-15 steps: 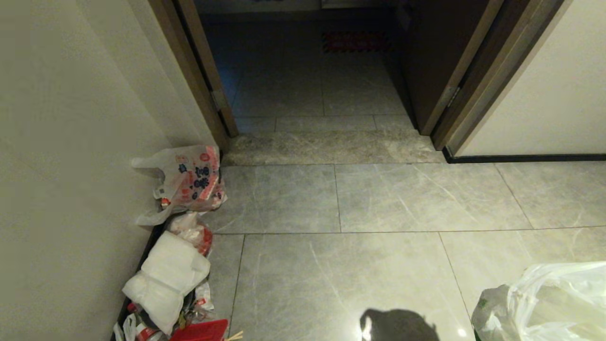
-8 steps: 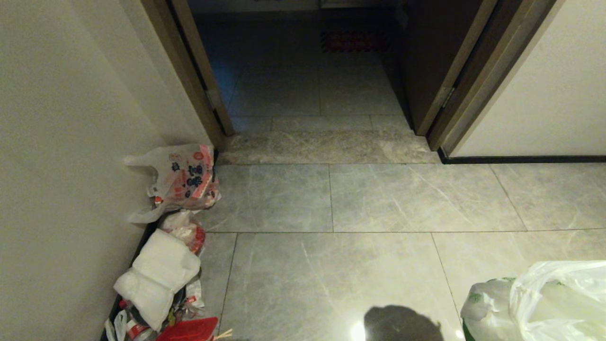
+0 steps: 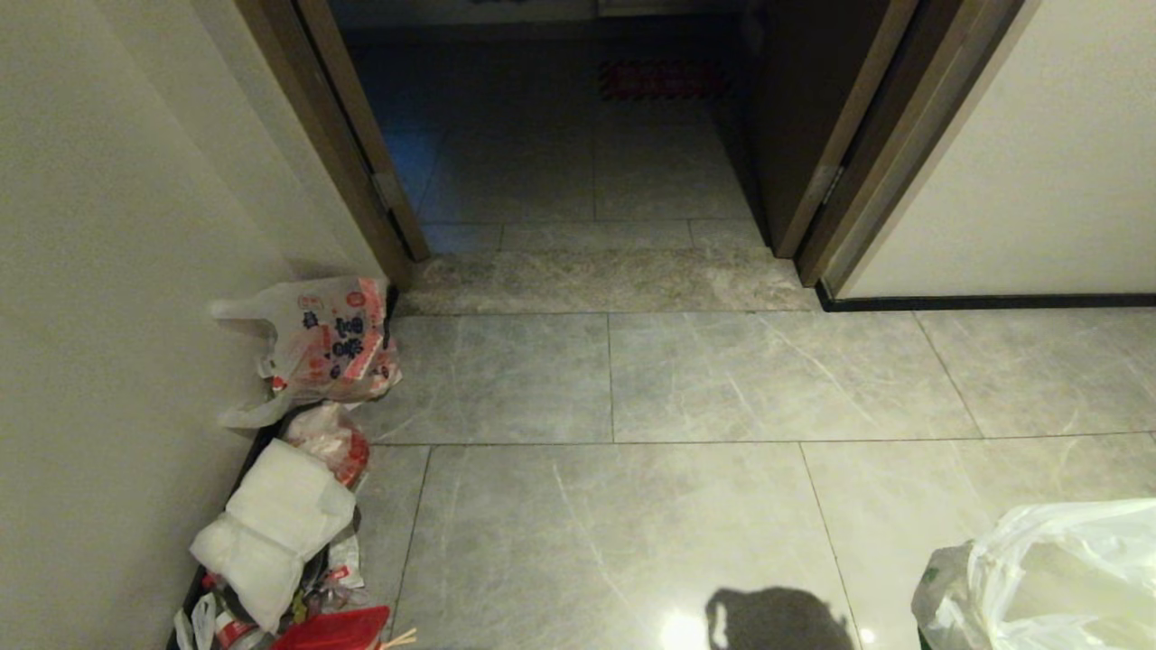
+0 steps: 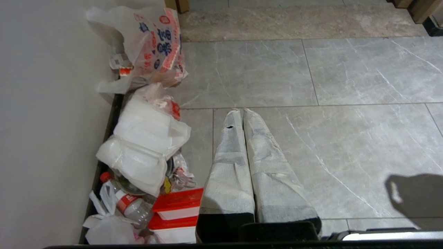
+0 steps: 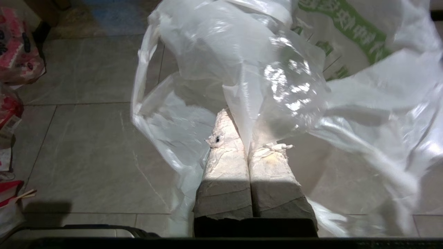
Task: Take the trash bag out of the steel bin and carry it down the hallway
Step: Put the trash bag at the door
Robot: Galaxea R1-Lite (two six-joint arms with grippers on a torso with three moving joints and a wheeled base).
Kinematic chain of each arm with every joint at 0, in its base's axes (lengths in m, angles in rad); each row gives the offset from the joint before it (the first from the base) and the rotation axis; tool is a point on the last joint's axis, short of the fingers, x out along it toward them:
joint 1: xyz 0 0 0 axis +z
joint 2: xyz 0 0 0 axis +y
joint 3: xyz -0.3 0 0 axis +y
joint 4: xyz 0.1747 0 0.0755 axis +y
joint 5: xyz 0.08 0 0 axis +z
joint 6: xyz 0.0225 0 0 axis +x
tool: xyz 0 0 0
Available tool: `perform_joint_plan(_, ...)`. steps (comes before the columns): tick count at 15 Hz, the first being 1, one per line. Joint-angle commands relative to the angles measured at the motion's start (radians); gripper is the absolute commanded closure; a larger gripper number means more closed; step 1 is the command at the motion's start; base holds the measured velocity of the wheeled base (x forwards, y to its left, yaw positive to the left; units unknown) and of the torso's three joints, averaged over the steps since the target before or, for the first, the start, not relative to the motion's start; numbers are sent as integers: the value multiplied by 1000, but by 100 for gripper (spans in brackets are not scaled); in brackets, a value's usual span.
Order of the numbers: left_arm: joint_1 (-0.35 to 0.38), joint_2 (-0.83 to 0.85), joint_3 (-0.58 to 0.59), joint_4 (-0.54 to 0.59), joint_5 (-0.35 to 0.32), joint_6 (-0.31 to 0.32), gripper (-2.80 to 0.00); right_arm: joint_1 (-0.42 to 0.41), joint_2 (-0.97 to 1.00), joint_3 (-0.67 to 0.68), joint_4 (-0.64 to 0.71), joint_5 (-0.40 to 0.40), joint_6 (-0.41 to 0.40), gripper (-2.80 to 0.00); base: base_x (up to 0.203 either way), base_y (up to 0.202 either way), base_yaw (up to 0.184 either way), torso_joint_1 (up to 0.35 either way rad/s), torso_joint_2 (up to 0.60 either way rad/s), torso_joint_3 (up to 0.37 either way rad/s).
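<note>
Warm light falls from overhead onto my floor tiles, with a bright glare spot beside a dark shadow at the near edge. The doorway ahead is dim and bluish. Glare flashes off the trash bag (sharp enough to wash out its folds). Wall lines bow slightly at the edges.

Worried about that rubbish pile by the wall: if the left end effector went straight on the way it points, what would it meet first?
Probably bare floor tile. The shut left end effector points past the rubbish pile beside it; depth is unclear.
</note>
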Motion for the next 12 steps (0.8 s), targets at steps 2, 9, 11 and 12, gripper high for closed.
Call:
perform_joint_plan(2,0,0,0,-1,0,0,0,-1,1,0,0,0,-1,0,0,0,0,0,0,0)
perform_joint_plan(9,0,0,0,-1,0,0,0,0,1,0,0,0,0,0,-2,-4,82,1,2,2)
perform_joint_plan(11,-1,0,0,0,0,-1,0,0,1,0,0,0,0,0,0,-12,172,0,4,2)
perform_joint_plan(12,-1,0,0,0,0,-2,0,-1,1,0,0,0,0,0,0,-11,171,-1,1,4)
